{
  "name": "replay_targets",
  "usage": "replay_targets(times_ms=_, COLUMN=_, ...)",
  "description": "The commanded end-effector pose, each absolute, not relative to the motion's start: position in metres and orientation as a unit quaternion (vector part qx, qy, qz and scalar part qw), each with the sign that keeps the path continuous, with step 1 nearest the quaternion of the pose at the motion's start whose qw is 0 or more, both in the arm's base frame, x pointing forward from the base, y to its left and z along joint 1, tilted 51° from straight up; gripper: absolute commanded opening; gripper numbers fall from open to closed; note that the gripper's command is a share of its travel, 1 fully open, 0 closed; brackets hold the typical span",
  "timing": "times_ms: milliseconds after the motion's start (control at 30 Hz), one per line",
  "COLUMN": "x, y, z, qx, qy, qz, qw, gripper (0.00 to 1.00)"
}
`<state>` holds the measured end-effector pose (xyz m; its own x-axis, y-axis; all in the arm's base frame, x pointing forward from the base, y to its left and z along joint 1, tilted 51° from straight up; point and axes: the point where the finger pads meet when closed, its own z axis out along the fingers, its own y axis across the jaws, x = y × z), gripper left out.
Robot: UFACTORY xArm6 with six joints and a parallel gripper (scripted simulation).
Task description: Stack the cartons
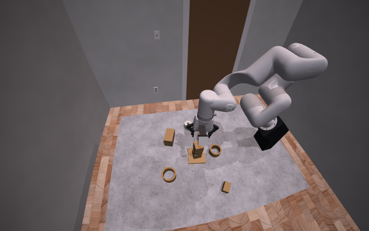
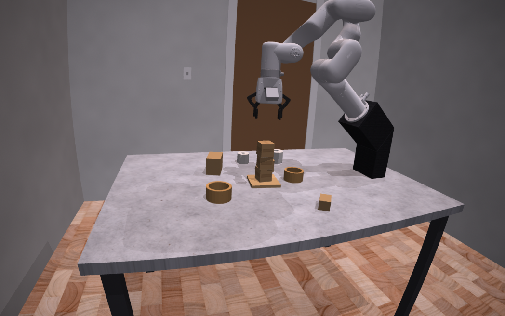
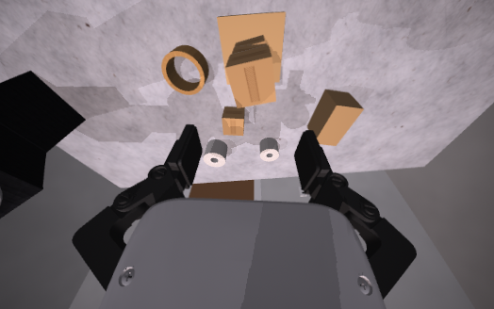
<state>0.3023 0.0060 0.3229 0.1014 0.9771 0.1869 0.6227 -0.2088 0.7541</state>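
Note:
A column of brown cartons (image 1: 198, 149) (image 2: 264, 160) (image 3: 252, 77) stands on the small square wooden board (image 1: 196, 160) (image 2: 274, 183) (image 3: 273, 24). The cartons sit slightly twisted against one another, and nothing else touches the column. No printed numbers show. My gripper (image 1: 200, 133) (image 2: 267, 115) (image 3: 249, 139) is open and empty. It hangs well above the column's top, a little toward the back of the table.
A tall box (image 1: 169, 137) (image 2: 214, 163) (image 3: 335, 117) stands back left. One wooden ring (image 1: 215, 150) (image 2: 293, 174) (image 3: 185, 70) lies right of the board, another (image 1: 168, 174) (image 2: 219, 191) front left. Two white rolls (image 2: 243, 157) (image 2: 277, 155) stand behind. A small cube (image 1: 226, 187) (image 2: 324, 202) lies front right. Another cube (image 3: 233, 120) shows behind the column.

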Motion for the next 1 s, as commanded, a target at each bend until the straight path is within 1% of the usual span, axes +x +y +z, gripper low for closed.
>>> replay_targets(times_ms=0, x=0.303, y=0.005, z=0.323, qx=0.696, qy=0.575, qz=0.345, qw=0.256, gripper=1.0)
replay_targets(times_ms=133, x=0.304, y=-0.007, z=0.312, qx=0.698, qy=0.582, qz=0.334, qw=0.249, gripper=1.0)
replay_targets(times_ms=300, x=0.304, y=-0.042, z=0.285, qx=0.701, qy=0.595, qz=0.319, qw=0.231, gripper=1.0)
replay_targets(times_ms=367, x=0.304, y=-0.042, z=0.285, qx=0.701, qy=0.595, qz=0.319, qw=0.231, gripper=1.0)
replay_targets(times_ms=467, x=0.302, y=-0.069, z=0.269, qx=0.7, qy=0.596, qz=0.321, qw=0.225, gripper=1.0)
replay_targets(times_ms=700, x=0.293, y=-0.123, z=0.246, qx=0.697, qy=0.58, qz=0.343, qw=0.248, gripper=1.0)
replay_targets(times_ms=967, x=0.29, y=-0.134, z=0.243, qx=0.696, qy=0.574, qz=0.347, qw=0.258, gripper=1.0)
